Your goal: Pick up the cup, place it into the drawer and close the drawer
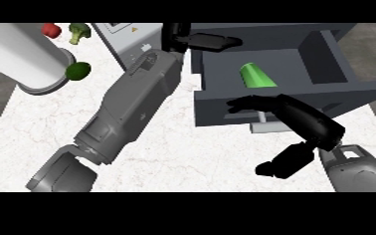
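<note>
A green cup lies tilted on its side inside the open dark grey drawer; neither hand touches it. My left hand is at the drawer's far left corner, with straight fingers laid over the back rim. The grey left forearm runs diagonally up from the lower left. My right hand comes in from the lower right, open. Its fingers stretch along the outside of the drawer's front wall, just above the pale handle, while the thumb hangs lower and apart from it.
A large white cylinder stands at the left. Near it lie a red item, a broccoli floret and a round dark green fruit. A white box with a panel sits behind the left forearm.
</note>
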